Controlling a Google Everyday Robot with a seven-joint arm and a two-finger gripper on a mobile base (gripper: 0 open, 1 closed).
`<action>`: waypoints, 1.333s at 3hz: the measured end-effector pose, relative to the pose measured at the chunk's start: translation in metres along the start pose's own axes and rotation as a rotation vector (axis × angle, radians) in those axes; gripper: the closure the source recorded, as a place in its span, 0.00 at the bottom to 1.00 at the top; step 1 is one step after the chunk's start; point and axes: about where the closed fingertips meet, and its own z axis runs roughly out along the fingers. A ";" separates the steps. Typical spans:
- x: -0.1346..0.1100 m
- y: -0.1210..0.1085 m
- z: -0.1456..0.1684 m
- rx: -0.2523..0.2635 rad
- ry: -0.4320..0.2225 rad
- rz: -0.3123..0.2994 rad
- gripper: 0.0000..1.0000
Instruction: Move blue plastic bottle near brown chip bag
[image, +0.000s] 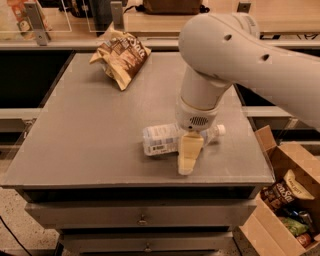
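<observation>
At the front of the table (90, 150), the gripper (189, 156) overlaps the lying blue plastic bottle (161, 139); grasp unclear.

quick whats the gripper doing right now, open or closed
gripper: low over the bottle on the table, open or closed cannot be told

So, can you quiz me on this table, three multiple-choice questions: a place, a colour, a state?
1. Where is the brown chip bag? A) far left of the table B) near right corner C) in a drawer
2. The blue plastic bottle has a cap that is: A) red B) white C) black
3. The bottle is: A) upright B) lying on its side C) lifted
Answers: 1 A, it sits by the far-left edge. 2 B, white cap beside the arm. 3 B, it rests flat, the pincer at its middle.
</observation>
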 end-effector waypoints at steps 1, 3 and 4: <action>-0.002 -0.003 0.003 -0.017 -0.036 0.011 0.40; -0.003 -0.002 -0.002 -0.017 -0.037 0.011 0.87; -0.016 -0.001 -0.025 0.040 -0.076 -0.013 1.00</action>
